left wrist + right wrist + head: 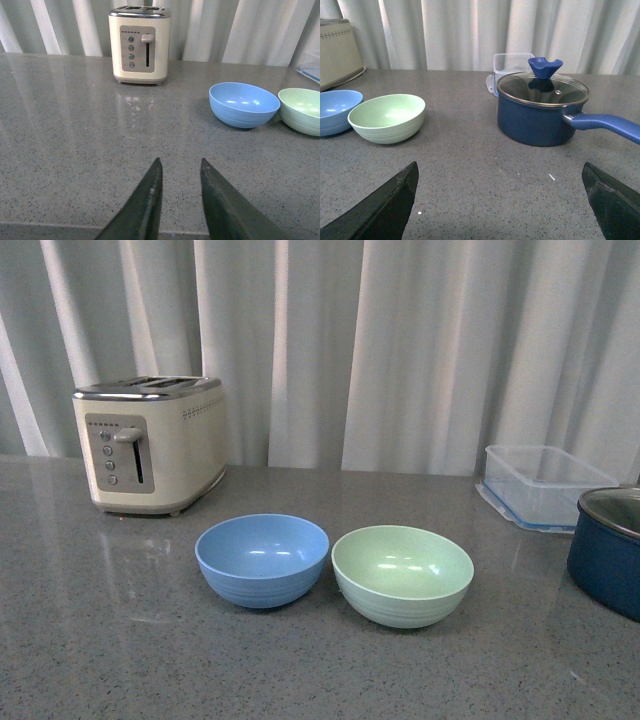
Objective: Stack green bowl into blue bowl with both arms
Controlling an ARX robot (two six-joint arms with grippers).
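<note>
The left gripper (180,162) hangs low over the grey speckled countertop (75,130). Its 2 dark fingers (150,200) stand a narrow gap apart, with bare counter between them. Ahead of it stands the cream toaster (139,44), with 2 slots on top and its lever and 4 round buttons facing the gripper. The blue bowl (244,104) sits well apart from this gripper, off to the side of its line toward the toaster.

The right gripper (500,170) has its jaws spread wide; only the 2 black fingertips (395,200) show, at opposite edges of the right wrist view, and they hold nothing. The green bowl (387,118) lies ahead of it and off toward one fingertip, well apart from both.

In the front view the blue bowl rests upright and empty to the right of the toaster and nearer the camera. The green bowl, also upright and empty, is just beside it on the side away from the toaster; whether the 2 rims touch I cannot tell.

Farther right of the toaster than both bowls stands a navy pot (540,117) with a glass lid, a blue knob (545,66) and a blue handle (607,125). A clear plastic container (540,483) sits just behind the pot. Pale curtains (400,340) hang behind the toaster.
</note>
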